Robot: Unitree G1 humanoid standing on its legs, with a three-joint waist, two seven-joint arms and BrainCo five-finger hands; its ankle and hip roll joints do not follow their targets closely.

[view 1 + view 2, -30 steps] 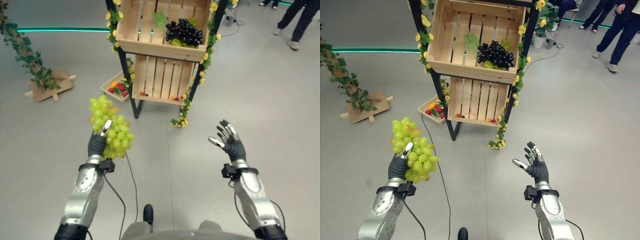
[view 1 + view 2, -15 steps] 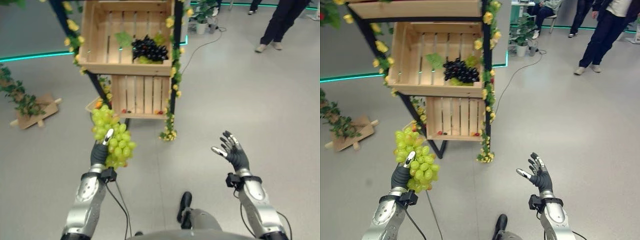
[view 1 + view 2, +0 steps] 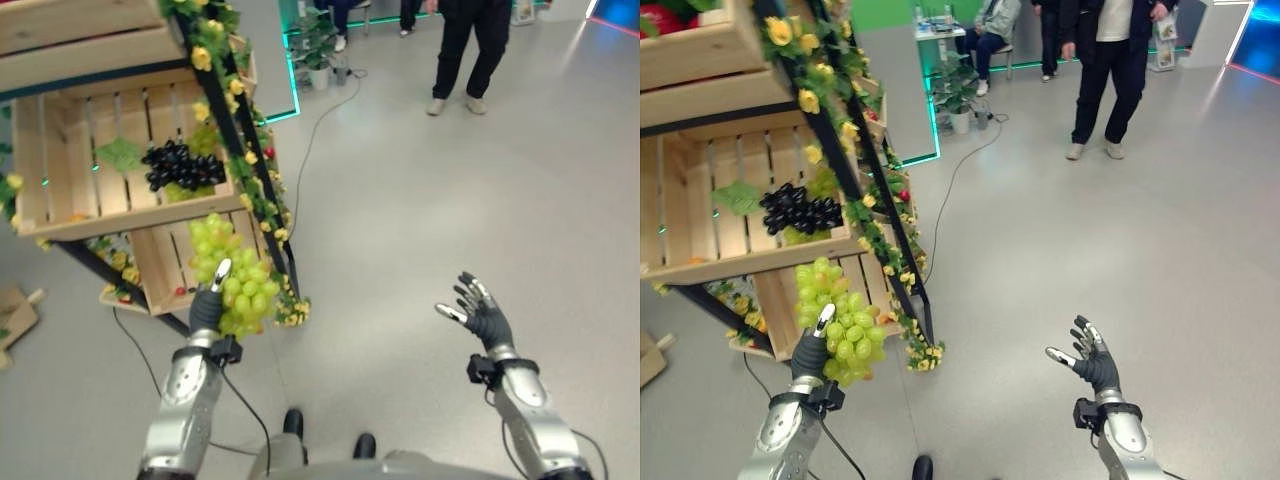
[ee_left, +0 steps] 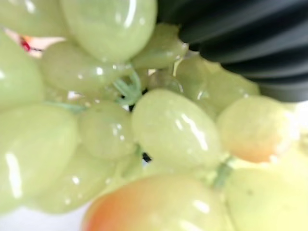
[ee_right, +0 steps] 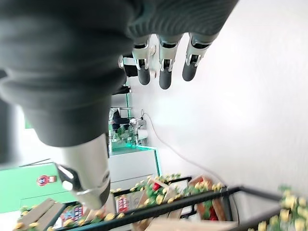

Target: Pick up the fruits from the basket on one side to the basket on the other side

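Observation:
My left hand (image 3: 205, 308) is shut on a bunch of green grapes (image 3: 231, 275), held up in front of the wooden crate rack; the grapes (image 4: 144, 130) press close against the wrist camera. A bunch of dark grapes (image 3: 182, 165) lies with green leaves in the middle crate (image 3: 60, 190) of the rack. The lower crate (image 3: 160, 275) holds a few small red fruits. My right hand (image 3: 482, 316) hangs open over bare floor at the right, fingers (image 5: 163, 72) spread and holding nothing.
The rack's black frame (image 3: 255, 180) is wound with yellow flowers and leaves. A person (image 3: 1110, 70) stands at the back and another sits behind by a potted plant (image 3: 958, 95). A cable runs across the grey floor. Open floor lies to the right.
The whole view has swung right, so the rack now sits at the left and the people are nearer the centre. My left hand still holds the green grapes; the right hand stays open.

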